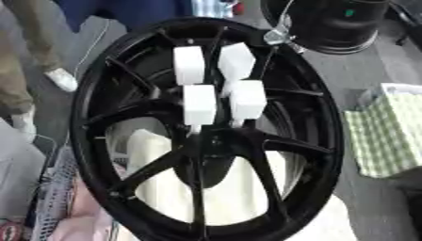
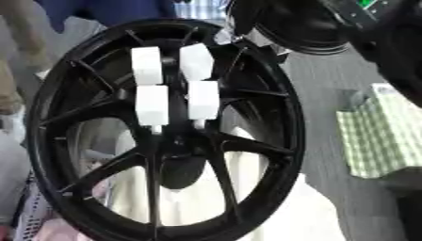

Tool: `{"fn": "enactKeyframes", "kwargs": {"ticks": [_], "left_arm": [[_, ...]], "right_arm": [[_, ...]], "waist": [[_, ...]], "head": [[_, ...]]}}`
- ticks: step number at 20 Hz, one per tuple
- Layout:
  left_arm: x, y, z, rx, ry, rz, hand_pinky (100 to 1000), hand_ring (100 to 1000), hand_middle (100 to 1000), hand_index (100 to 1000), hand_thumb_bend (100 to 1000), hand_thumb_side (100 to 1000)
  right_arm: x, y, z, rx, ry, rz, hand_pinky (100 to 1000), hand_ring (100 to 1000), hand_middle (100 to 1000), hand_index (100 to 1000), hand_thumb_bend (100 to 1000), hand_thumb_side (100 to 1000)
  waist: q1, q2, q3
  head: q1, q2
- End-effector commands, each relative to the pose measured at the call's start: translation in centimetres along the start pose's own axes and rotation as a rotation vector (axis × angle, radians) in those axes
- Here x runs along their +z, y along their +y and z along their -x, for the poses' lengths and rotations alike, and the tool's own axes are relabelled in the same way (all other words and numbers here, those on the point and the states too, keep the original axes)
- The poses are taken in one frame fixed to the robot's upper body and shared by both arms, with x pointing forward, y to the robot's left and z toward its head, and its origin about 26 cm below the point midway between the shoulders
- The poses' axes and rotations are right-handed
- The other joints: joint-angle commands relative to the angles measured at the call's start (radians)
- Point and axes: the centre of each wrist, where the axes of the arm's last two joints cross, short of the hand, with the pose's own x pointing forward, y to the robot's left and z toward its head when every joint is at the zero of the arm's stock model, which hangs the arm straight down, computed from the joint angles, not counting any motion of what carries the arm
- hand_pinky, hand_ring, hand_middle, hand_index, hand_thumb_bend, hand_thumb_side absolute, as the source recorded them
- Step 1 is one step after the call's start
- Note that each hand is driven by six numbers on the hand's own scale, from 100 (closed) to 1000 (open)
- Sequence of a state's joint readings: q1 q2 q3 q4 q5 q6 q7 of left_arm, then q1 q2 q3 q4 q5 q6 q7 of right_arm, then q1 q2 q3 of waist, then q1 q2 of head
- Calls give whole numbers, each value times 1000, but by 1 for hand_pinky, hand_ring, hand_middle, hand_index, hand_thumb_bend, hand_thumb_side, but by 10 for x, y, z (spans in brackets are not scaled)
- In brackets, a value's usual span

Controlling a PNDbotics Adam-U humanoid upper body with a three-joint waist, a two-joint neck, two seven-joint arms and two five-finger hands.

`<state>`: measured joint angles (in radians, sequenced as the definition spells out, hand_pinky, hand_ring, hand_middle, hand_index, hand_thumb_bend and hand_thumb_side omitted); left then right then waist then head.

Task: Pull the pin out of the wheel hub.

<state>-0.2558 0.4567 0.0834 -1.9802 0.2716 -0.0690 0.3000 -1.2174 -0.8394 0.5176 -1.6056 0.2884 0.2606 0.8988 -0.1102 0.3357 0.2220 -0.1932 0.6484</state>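
Wheel hub (image 1: 206,141), black, multi-spoke, fills the middle of both views, tilted. Four white blocks (image 1: 200,104) clustered on its upper centre, two above two, thin stems below the lower pair. Neither hand shows in either view. Green checked cloth (image 1: 383,136) off right, on grey floor (image 1: 375,61).

You have the black wheel hub (image 1: 206,132) lying face up and filling the view, its spokes running out from the centre. Four white blocks (image 1: 217,84) sit just above that centre, two over two. A green checked cloth (image 1: 385,136) lies to the hub's right.
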Motion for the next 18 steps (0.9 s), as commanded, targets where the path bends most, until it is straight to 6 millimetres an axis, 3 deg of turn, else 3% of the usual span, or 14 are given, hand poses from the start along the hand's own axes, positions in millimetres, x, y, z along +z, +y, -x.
{"fn": "enactKeyframes", "kwargs": {"ticks": [1, 18], "left_arm": [[-3, -1, -7, 3, -23, 12, 812, 773, 639, 848, 100, 737], [-1, -3, -6, 1, -9, 18, 814, 774, 638, 842, 100, 744]], "right_arm": [[7, -8, 2, 5, 16, 21, 877, 900, 838, 873, 333, 100], [6, -2, 3, -75, -52, -28, 845, 884, 832, 870, 276, 100]], "waist": [[11, -15, 1], [4, 5, 2]], "head": [[-9, -16], [18, 14]]}}
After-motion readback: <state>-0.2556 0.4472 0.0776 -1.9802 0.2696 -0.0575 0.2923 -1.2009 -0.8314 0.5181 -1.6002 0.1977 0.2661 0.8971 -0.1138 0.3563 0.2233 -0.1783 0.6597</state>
